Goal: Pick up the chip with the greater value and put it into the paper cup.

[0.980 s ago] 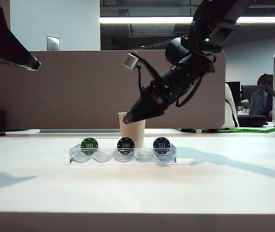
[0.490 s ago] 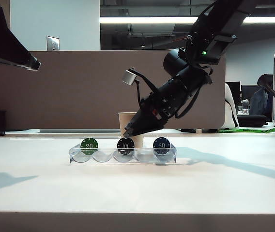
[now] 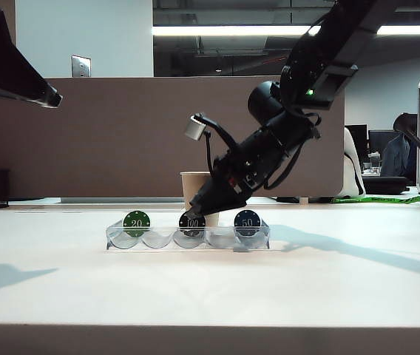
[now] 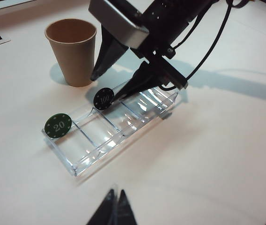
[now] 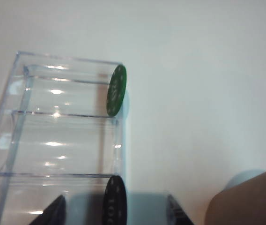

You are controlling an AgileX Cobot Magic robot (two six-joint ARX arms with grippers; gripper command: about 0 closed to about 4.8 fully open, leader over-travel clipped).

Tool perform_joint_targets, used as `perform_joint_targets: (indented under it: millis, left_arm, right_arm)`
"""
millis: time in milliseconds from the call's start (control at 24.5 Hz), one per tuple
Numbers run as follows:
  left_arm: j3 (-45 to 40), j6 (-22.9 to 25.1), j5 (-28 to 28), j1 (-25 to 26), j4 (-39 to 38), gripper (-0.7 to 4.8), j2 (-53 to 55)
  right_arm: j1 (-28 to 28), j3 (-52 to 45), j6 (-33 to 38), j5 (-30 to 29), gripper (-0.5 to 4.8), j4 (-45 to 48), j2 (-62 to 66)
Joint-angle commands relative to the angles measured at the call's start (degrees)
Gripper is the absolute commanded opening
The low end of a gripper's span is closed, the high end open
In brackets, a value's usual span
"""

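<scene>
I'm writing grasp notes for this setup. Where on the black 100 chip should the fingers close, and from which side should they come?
Grip the black 100 chip across its two flat faces at the upper half, coming from above. It stands on edge in the clear tray, so only the top is free. The open right gripper already straddles it; the left gripper is away.

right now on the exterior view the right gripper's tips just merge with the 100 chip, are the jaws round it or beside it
Observer: Round it: the left wrist view shows the right gripper open, one finger each side of the chip.
Operator: touching yet
Observer: No, the right wrist view shows a gap at both faces.
Operator: and the cup
Observer: The paper cup stands right beside the far finger; the left gripper hangs shut, away from the tray.
</scene>
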Motion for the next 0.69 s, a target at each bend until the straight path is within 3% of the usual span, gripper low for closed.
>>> perform_joint_targets:
  millis: [41,694]
  left_arm:
    - [0.1,0.1,0.4,0.1,0.7,-0.05,0.0]
    - [0.1,0.1,0.4,0.1,0.7,-0.05,0.0]
  right_arm:
    - [0.0,0.2,1.4,-0.3,2.74,1.8,0.0]
    - [-0.1,0.2,4.2,2.3,2.70,4.3,0.4]
